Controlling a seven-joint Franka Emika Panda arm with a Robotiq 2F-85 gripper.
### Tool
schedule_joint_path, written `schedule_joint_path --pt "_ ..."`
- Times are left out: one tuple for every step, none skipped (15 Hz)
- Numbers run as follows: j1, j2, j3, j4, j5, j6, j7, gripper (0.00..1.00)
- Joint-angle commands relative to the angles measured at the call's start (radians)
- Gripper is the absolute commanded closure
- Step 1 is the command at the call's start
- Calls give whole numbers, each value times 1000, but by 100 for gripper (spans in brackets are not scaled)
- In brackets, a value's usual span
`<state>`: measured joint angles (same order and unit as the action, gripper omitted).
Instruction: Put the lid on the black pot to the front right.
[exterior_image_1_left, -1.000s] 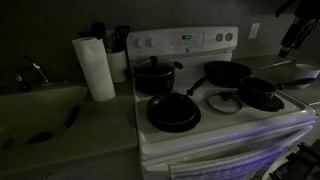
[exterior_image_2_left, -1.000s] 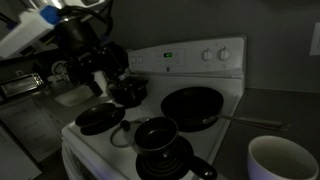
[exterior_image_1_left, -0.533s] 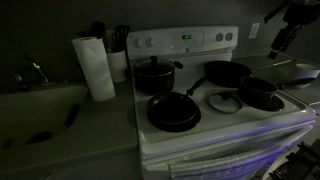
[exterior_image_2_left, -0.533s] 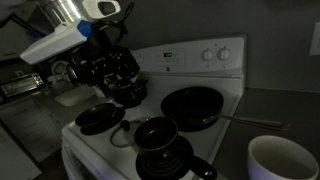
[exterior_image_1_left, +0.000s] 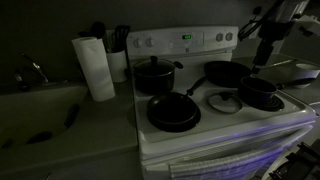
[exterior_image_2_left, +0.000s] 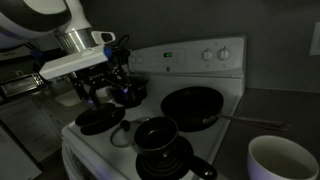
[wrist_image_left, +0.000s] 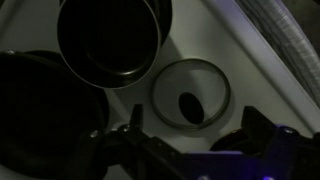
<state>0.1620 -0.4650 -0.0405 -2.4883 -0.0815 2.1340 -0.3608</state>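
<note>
Gripper (wrist_image_left: 190, 145), fingers spread, hangs above the lid (wrist_image_left: 203, 82), the black pot (wrist_image_left: 105, 40) just beyond; it should descend straight, centre on the knob (wrist_image_left: 187, 104), then close gently.

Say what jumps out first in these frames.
The room is very dim, so the white stove stands out, with a wide pan dark at its front. The gripper hangs open above the stove's right side, over the lid by the low pot. In the wrist view the lid lies flat on the stovetop beside that pot, not on it.
</note>
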Motion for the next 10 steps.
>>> schedule_joint_path --pt "38 142 33 51 27 51 -64 0" --pt "43 171 41 59 36 64 -62 0" --pt "45 197 49 67 46 76 -58 0" --pt "41 222 59 69 41 92 -44 0" --pt "39 243 66 80 42 93 -39 0" --pt "33 259 74 85 34 96 -27 0" --pt "27 271 78 86 30 97 -15 0" --pt "24 282 80 84 33 106 -6 0" --pt "22 291 79 78 42 121 0 0" --pt "23 301 76 77 55 120 -7 0"
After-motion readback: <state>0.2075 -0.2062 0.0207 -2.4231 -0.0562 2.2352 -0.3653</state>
